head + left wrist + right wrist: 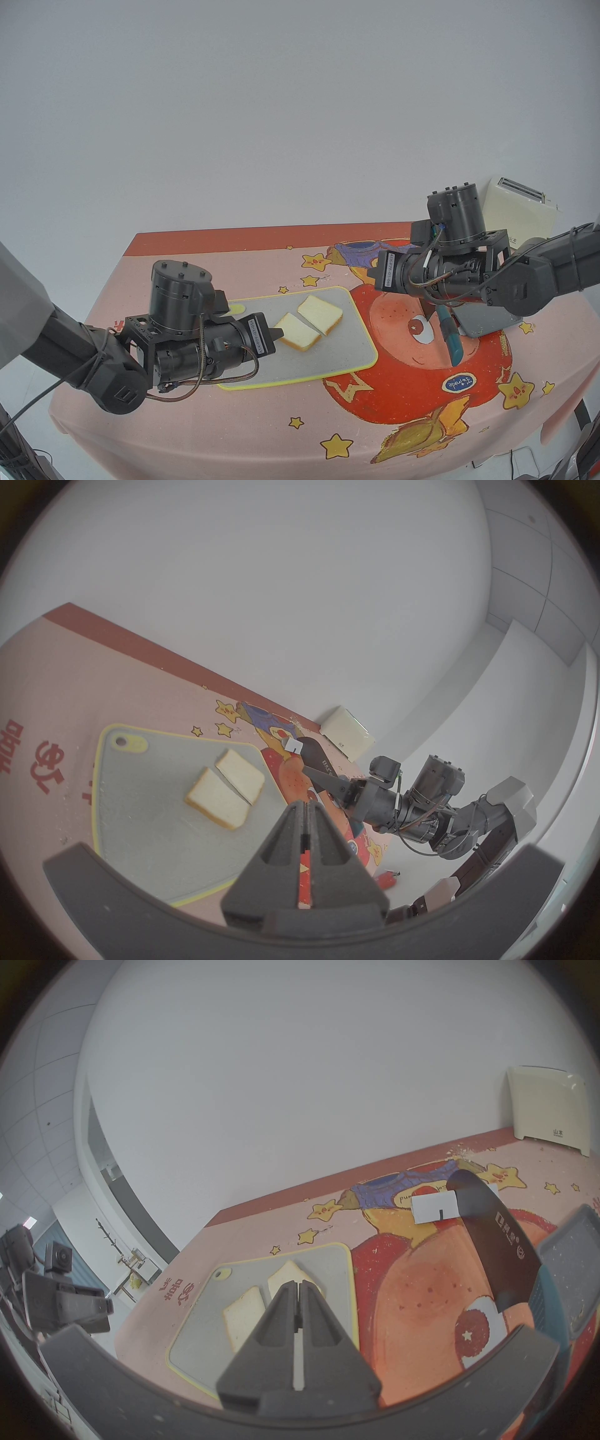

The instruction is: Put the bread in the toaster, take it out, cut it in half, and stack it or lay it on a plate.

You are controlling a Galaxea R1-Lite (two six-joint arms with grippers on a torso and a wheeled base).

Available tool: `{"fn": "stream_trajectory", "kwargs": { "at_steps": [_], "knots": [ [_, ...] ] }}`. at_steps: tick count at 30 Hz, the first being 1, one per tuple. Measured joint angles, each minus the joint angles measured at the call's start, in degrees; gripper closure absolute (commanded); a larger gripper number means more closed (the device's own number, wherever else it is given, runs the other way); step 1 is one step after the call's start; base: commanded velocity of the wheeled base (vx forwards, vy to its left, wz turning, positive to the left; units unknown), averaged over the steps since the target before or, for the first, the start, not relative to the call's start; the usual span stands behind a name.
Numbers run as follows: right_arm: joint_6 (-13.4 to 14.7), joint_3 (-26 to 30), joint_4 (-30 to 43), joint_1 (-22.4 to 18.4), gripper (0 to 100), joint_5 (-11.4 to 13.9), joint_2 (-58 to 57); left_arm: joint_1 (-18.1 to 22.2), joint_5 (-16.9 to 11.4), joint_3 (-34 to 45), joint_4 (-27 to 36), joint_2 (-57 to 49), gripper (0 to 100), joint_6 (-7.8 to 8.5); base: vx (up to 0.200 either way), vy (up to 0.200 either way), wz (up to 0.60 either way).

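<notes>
Where the right arm (537, 275) crosses, the knife (451, 342) is half hidden.

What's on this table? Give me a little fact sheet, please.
Near bread half: lying on the cutting board
Far bread half: beside it, on the same board
Knife: lying beside the grey plate
Toaster: far right corner
Left gripper: shut, empty, next to the near half
Right gripper: shut, empty, near the knife
</notes>
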Motion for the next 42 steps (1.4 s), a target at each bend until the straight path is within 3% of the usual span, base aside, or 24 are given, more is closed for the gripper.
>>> {"fn": "stream_trajectory", "kwargs": {
  "at_steps": [6,9,18,30,42],
  "knots": [
    [-0.3,-2.5,-1.0,1.3,100,-3.8,3.7,0.1,1.3,-3.2,0.2,3.1,100,-3.69,0.000,0.000,0.00],
    [-0.4,-3.4,-1.0,1.4,100,-5.0,5.2,0.3,1.9,-4.2,0.2,4.1,100,-4.49,0.000,0.000,0.00],
    [-0.3,-5.7,-1.1,1.4,100,-4.9,9.0,1.9,3.5,-6.3,8.9,5.0,100,-4.72,0.000,0.000,0.00],
    [-0.1,-7.3,-1.3,1.1,100,-4.6,13.3,2.6,3.8,-8.6,10.3,5.5,100,-4.82,0.000,0.000,0.00],
    [-0.3,-7.7,-6.3,1.4,100,-5.2,17.1,3.0,3.8,-8.7,12.3,6.6,100,-4.90,0.000,0.000,0.00]
  ]
}}
